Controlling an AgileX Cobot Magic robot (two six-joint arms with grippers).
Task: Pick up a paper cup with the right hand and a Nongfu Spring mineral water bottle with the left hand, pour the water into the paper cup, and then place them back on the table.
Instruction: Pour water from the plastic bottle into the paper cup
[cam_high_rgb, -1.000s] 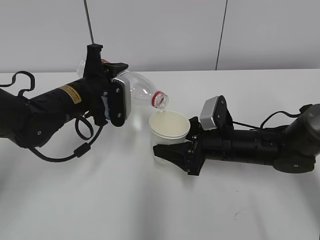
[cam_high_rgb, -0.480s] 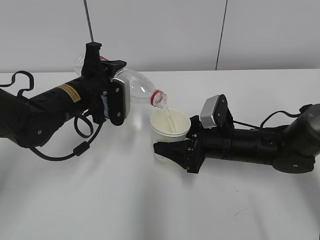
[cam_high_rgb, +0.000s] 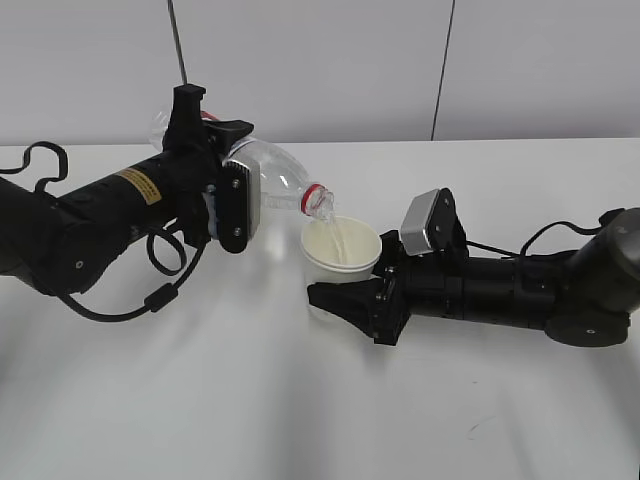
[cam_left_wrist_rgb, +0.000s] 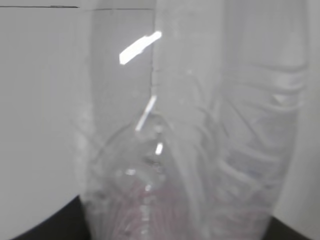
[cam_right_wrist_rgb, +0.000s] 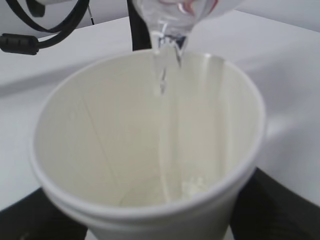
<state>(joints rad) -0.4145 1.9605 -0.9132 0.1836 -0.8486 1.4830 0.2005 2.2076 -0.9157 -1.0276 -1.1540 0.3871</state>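
Observation:
My left gripper (cam_high_rgb: 222, 180) is shut on the Nongfu Spring mineral water bottle (cam_high_rgb: 275, 178), which is tipped with its red-ringed mouth down to the right, over the paper cup (cam_high_rgb: 340, 252). A thin stream of water runs from the mouth into the cup. My right gripper (cam_high_rgb: 345, 300) is shut on the cup's lower part and holds it upright just above the table (cam_high_rgb: 300, 400). The right wrist view shows the cup's cream inside (cam_right_wrist_rgb: 150, 145) with water falling into it from the bottle mouth (cam_right_wrist_rgb: 172, 20). The left wrist view is filled by the blurred clear bottle (cam_left_wrist_rgb: 190, 150).
The white table ends at a pale wall behind. A small dark scuff mark (cam_high_rgb: 478, 424) lies at the front right. Black cables (cam_high_rgb: 165, 290) loop from the left arm and trail behind the right arm (cam_high_rgb: 540, 240).
The bottle has tipped a little further and water now streams into the cup. The cup and right gripper have shifted slightly.

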